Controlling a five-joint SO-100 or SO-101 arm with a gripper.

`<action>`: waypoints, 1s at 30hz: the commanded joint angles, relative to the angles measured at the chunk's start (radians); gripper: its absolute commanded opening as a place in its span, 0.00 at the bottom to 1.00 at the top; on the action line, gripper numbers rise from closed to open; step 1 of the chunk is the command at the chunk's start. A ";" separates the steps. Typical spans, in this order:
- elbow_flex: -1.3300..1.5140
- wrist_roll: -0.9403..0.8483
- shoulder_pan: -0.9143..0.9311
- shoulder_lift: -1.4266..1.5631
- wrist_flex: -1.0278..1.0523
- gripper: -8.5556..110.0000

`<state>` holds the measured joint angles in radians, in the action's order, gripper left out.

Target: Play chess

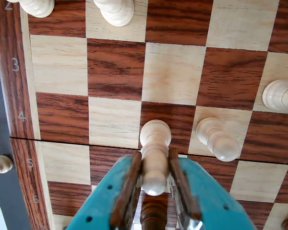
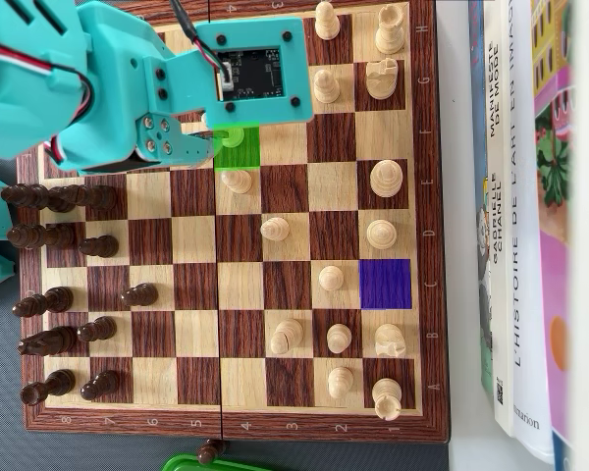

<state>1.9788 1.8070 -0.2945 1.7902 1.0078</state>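
The white bishop (image 1: 155, 153) is the piece in hand. In the wrist view it sits between the two fingers of the gripper (image 1: 155, 184), its round base clear of the fingertips and its stem clamped by the brown pads (image 1: 129, 187). Its base shows over a dark square at the row marked 4, just beside the board's centre seam. Whether its base rests on the wood or is lifted cannot be told from this view.

In the overhead view the arm covers part of the piece; the gripper (image 2: 226, 137) sits at the green-marked square (image 2: 240, 149), near the upper middle of the chessboard (image 2: 427, 245). A blue-marked square (image 2: 385, 284) lies well apart, toward the right edge of that view (it is probably where the piece came from, though the pictures do not state this).

To do the step well:
- Keep the bishop clear of neighbouring heads, in particular the tilted white piece (image 1: 217, 139) just to the right in the wrist view.
- Hold it upright; a tilted bishop is likely to topple on release.
- Lower it onto the centre of the target square before the fingers part.

The jaws are closed to a narrow gap and pinch the bishop's stem on both sides. They touch nothing else.
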 commanded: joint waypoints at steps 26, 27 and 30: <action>-0.015 0.006 0.002 0.017 -0.008 0.17; -0.017 0.006 0.002 0.017 -0.008 0.17; -0.043 -0.002 0.003 0.017 0.002 0.17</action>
<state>1.9788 1.8070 -0.2945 1.7902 1.0078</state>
